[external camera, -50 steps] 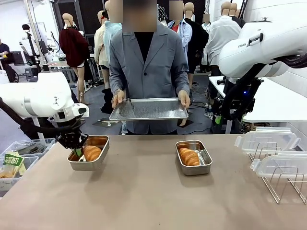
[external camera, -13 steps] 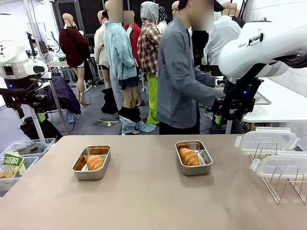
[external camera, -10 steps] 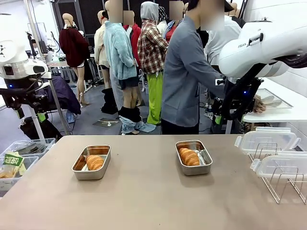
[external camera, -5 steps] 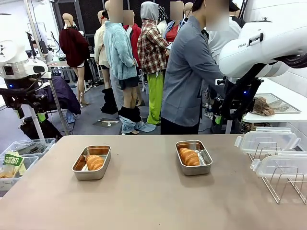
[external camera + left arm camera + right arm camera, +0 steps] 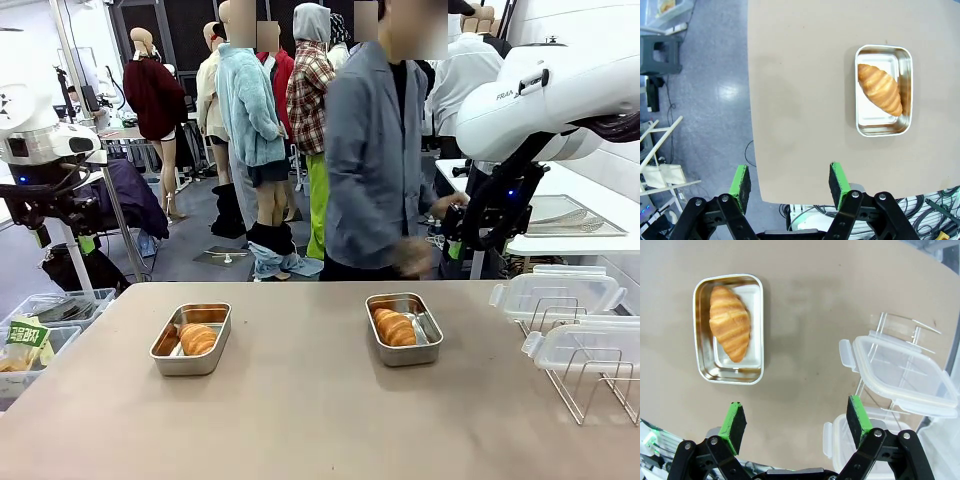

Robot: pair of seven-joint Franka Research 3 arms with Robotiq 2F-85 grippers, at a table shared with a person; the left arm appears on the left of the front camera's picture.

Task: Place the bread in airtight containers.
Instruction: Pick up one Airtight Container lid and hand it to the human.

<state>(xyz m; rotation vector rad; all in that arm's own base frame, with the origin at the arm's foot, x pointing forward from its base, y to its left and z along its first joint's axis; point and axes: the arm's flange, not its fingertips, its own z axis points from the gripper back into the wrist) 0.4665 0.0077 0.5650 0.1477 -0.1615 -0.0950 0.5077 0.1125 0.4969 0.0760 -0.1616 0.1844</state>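
Left end effector (image 5: 790,182) and right end effector (image 5: 796,422) both gape wide, holding nothing. One croissant (image 5: 197,338) lies in an uncovered container (image 5: 185,367) lower left of the front view, another croissant (image 5: 394,327) in a second container (image 5: 410,358) near centre; clear lids (image 5: 555,290) sit at right.
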